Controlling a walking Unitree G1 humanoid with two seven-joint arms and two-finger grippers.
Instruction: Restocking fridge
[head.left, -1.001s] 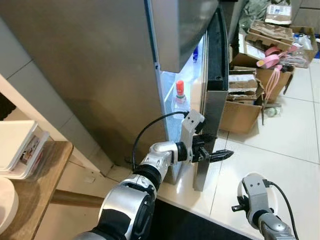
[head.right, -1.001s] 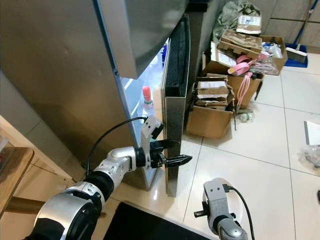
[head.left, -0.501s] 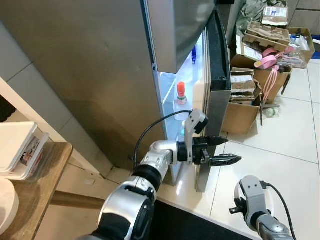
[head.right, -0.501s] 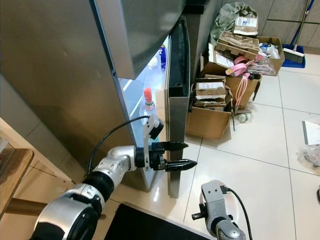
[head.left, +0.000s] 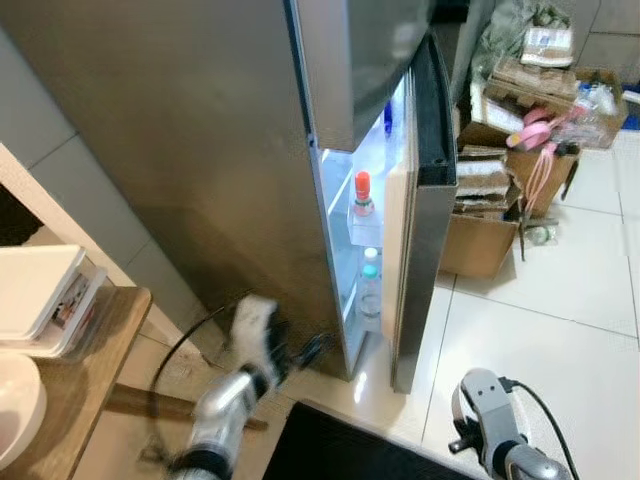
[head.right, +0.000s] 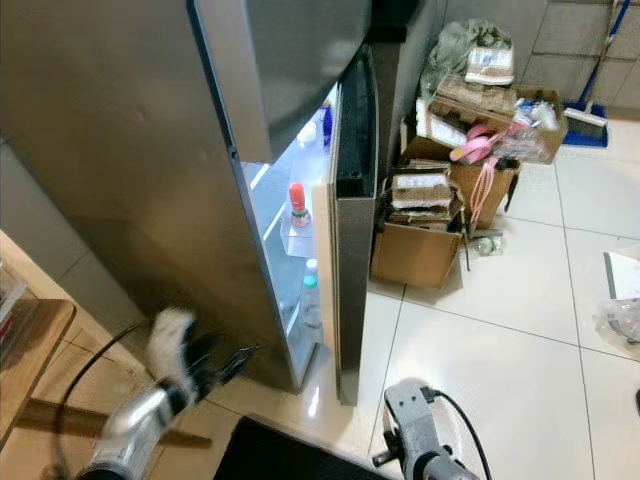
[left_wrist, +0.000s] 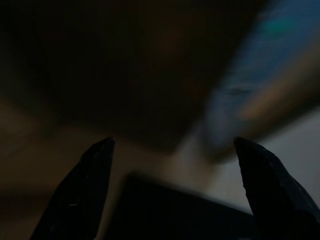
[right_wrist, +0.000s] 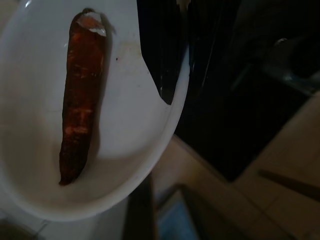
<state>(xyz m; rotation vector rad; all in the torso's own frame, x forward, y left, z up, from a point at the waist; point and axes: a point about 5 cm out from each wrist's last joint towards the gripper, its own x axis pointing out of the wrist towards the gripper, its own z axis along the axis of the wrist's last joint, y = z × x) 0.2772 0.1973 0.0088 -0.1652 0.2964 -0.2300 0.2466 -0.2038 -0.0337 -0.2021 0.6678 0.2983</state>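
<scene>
Low beside the fridge (head.left: 200, 150), your left gripper (head.left: 318, 347) is a motion-blurred streak near the floor, just in front of the steel side panel and short of the lit gap. Its wrist view is dark, yet the two black fingers (left_wrist: 87, 192) show well apart there, so the tool stands wide with nothing between the tips.

Your fridge door (head.left: 428, 200) is ajar, edge-on to the head camera, and cold light spills from the opening. Inside, a bottle with an orange-red cap (head.left: 362, 195) stands on an upper shelf, and a clear bottle (head.left: 370, 290) with a pale cap stands lower down. A blue item sits higher up in the lit interior, too small to identify.

Your right arm hangs low at the lower right, over the pale tiles. Its gripper (right_wrist: 142, 210) holds a white plate (right_wrist: 145, 130) by the rim, one dark finger visible at the plate's edge. A reddish-orange carrot (right_wrist: 80, 95) lies lengthwise on the plate. The plate is down by your right side, well apart from the fridge opening.

Beyond the door, open cardboard boxes (head.left: 490, 215) are piled against the wall with pink straps (head.left: 545, 125) draped over them. At your left, a wooden table (head.left: 90, 370) carries a white container (head.left: 40, 300) and a pale bowl (head.left: 15, 410). A dark mat (head.left: 350, 445) lies at your feet.
</scene>
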